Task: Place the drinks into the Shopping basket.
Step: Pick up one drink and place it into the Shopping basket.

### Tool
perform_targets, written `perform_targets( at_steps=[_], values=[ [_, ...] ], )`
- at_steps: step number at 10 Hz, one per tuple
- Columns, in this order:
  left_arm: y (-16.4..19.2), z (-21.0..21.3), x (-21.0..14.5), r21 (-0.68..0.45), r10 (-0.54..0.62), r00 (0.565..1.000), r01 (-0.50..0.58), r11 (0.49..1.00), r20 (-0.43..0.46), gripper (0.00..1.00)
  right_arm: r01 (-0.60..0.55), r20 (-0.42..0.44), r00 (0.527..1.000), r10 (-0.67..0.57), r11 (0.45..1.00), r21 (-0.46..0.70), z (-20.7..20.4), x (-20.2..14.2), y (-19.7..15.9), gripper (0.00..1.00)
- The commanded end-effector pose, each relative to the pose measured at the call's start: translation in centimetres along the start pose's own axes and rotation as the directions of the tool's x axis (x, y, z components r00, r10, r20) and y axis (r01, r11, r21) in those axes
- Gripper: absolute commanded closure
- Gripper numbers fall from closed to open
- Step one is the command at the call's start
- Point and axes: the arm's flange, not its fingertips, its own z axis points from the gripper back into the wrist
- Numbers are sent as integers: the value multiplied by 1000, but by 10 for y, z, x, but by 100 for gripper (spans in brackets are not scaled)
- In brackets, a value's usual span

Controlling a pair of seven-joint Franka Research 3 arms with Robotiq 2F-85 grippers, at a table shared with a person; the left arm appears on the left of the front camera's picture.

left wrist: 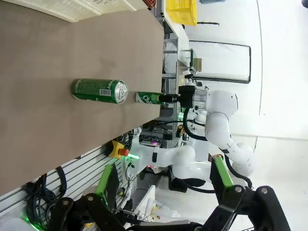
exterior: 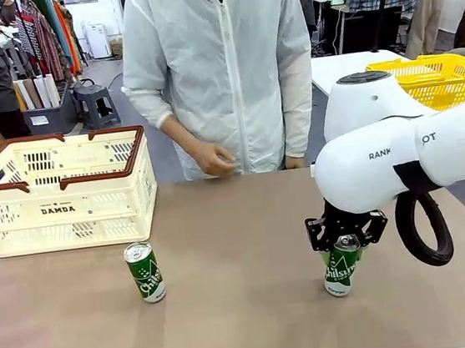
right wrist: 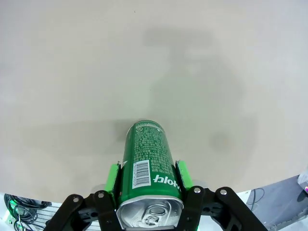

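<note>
Two green drinks stand upright on the brown table. One can point(exterior: 340, 267) is at the front right, and my right gripper point(exterior: 347, 232) comes down over its top. In the right wrist view the green pads point(right wrist: 113, 178) press both sides of this can point(right wrist: 147, 154) near its silver top. The other can point(exterior: 145, 273) stands free at the front left, also seen in the left wrist view point(left wrist: 98, 91). My left gripper point(left wrist: 161, 178) is open, held well off the table with nothing between its fingers. The cream Shopping basket point(exterior: 61, 183) marked DAMDA sits at the back left.
A person in a white jacket stands at the far edge, one hand point(exterior: 214, 158) in front of the body. A yellow mesh basket point(exterior: 435, 75) rests on another table at the back right. Bare tabletop lies between the two cans.
</note>
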Motion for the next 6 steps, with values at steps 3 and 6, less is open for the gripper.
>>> perform_targets(
  at_steps=[3, 6],
  values=[
    [-1, -2, 0, -5, -4, 1000, 4, 1000, -7, 0, 13, -1, 1000, -13, 1000, -12, -3, -2, 2, 100],
    [-1, -2, 0, -5, -4, 1000, 4, 1000, -7, 0, -55, 31, 998, 54, 998, 19, 68, 1, 11, 100]
  ],
)
